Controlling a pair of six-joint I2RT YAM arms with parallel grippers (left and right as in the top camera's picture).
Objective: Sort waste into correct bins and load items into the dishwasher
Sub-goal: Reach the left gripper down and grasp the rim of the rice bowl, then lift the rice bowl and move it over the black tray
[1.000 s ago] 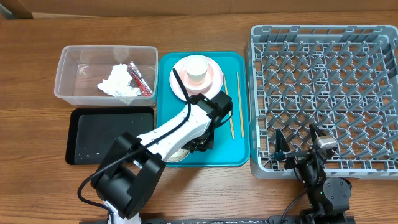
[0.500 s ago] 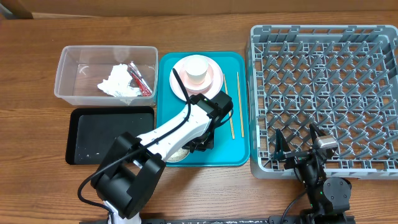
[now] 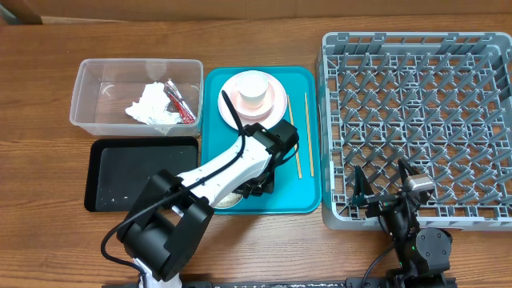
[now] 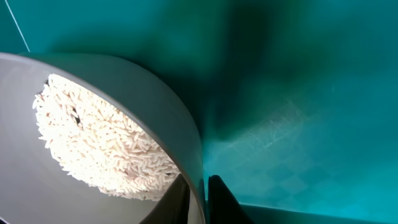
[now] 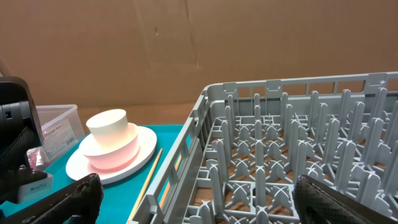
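Down at the near-left of the teal tray [image 3: 308,200], the left gripper [image 4: 196,200] pinches the grey bowl [image 4: 155,106] by its wall, one finger inside and one outside, beside the heaped rice [image 4: 93,149]. From overhead the arm hides most of the bowl. Chopsticks [image 3: 302,136] lie just to the right; the white cup [image 3: 254,86] and pink plate [image 3: 276,100] stand farther back. The right gripper [image 3: 382,182] hangs spread wide at the dish rack [image 3: 416,120]'s near edge.

The left pincer [image 4: 198,202] has squeezed in tighter on the wall of the grey bowl [image 4: 155,93] with the rice [image 4: 99,143], by the front edge of the teal tray [image 4: 298,93]. It now pinches the wall, one finger [image 4: 219,198] outside and one inside.
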